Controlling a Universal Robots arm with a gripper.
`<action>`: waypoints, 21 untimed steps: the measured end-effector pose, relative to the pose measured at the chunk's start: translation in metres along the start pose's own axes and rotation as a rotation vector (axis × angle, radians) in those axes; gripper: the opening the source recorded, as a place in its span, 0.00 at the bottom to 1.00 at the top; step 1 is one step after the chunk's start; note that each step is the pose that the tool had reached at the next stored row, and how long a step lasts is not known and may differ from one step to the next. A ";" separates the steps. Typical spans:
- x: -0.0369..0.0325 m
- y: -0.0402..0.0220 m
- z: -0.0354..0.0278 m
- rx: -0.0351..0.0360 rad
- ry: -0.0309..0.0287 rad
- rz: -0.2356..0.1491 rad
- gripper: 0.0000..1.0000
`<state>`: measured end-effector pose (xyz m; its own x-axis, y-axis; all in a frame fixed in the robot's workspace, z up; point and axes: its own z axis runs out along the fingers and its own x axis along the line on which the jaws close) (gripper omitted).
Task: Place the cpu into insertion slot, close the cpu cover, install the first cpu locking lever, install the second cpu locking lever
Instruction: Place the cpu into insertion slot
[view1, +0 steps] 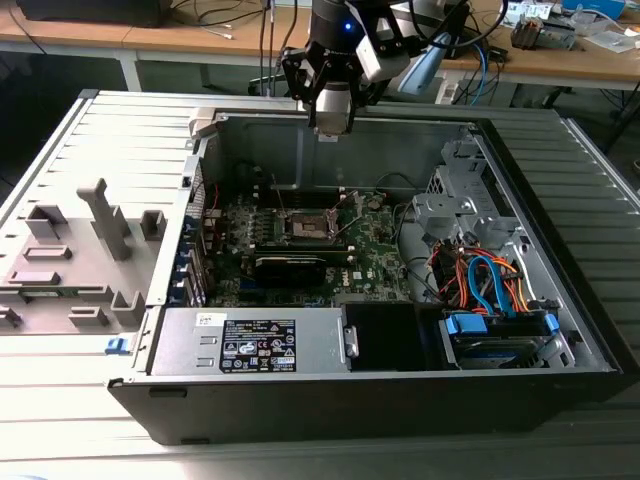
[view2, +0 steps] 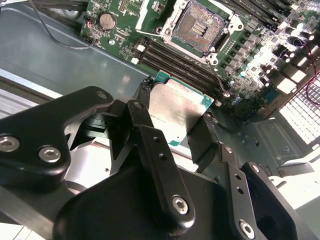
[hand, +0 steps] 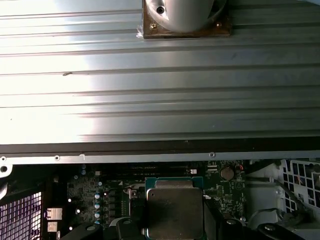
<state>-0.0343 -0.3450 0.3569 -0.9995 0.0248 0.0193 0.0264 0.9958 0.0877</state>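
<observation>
the cpu is off the board, pinched by two opposite edges in the gripper, whose black pads press on its green rim; in the first wrist view its dull, brushed-metal lid faces the camera, flat and square with softly rounded corners. in the exterior view the gripper hangs over the far wall of the case, at twelve o'clock from the slot and well apart from it. the slot lies open, a dark grid of fine contacts inside a bright silver rim, set in the green board beside long black connectors. the hold looks narrow and the lid smooth, so the chip could slip or twist in the pinch; a tilted or turned chip set down on those fine contacts would likely bend them. the case's sheet-metal edges are hard and close, and a brush against them might knock the cpu askew. at four o'clock from the slot, orange and blue cables lie loose.
</observation>
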 end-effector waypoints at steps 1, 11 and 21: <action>0.0000 0.0000 0.0001 0.0000 0.0000 0.000 0.55; -0.0002 -0.0032 0.0054 -0.0002 -0.0001 0.000 0.55; -0.0002 -0.0049 0.0062 0.0000 0.0000 0.000 0.55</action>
<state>-0.0343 -0.3493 0.3504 -0.9995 0.0248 0.0193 0.0264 0.9958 0.0878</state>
